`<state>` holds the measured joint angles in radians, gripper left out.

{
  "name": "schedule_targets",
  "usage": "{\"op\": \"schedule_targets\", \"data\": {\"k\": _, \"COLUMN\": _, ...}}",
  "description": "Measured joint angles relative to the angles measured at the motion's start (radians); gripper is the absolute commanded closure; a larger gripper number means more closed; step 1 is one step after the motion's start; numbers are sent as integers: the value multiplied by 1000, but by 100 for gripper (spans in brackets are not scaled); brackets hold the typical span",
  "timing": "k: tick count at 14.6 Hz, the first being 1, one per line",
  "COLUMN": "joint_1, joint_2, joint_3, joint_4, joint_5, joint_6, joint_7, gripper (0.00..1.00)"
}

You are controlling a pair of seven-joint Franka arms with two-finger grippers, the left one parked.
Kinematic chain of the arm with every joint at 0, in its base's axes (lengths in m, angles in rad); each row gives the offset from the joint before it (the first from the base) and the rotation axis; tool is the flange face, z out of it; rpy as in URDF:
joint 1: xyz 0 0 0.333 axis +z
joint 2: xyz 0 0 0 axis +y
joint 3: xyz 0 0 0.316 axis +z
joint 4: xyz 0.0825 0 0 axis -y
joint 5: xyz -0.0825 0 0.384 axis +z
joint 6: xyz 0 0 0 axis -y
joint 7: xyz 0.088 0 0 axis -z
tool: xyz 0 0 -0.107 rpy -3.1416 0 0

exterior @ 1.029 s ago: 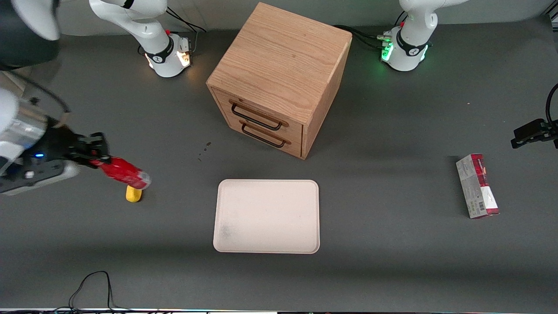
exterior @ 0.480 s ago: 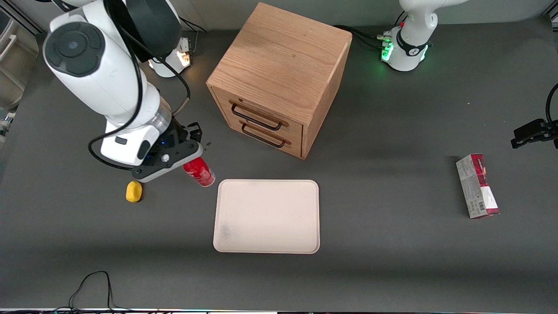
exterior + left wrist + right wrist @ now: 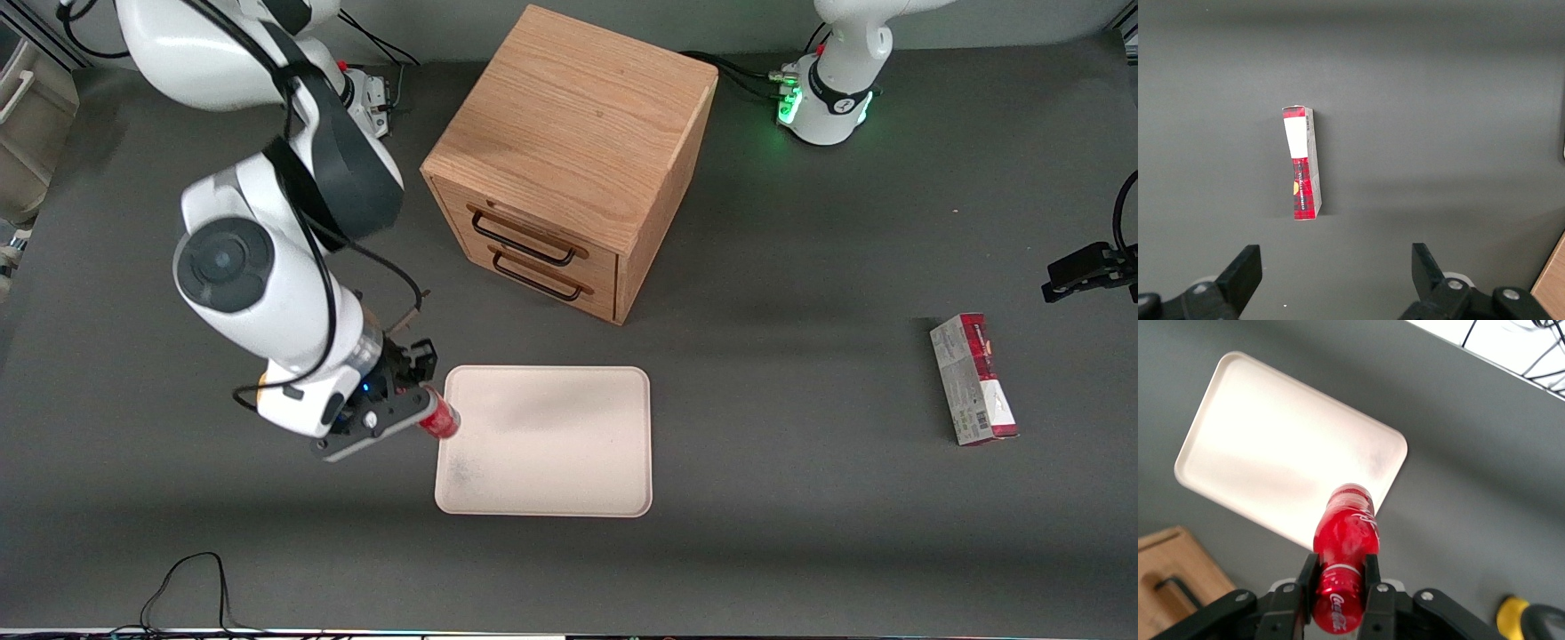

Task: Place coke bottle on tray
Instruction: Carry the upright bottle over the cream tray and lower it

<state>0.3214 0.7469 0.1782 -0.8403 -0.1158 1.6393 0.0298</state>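
While the right arm's gripper [image 3: 1338,577] hangs over the pale beige rectangular tray's [image 3: 569,462] edge, its two fingers [image 3: 1371,570] clamp the small glossy red coke bottle [image 3: 1343,553] between them; the bottle's base projects past the fingertips, above the tray rim.

High front view, two wrist close-ups.
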Motion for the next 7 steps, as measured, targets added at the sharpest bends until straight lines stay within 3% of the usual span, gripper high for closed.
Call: {"op": "schedule_targets", "data": {"k": 7, "joint_1": 0, "joint_2": 176, "joint_3": -1, "joint_4": 18, "joint_5": -50, "joint_6": 165, "joint_7": 0, "gripper": 100}}
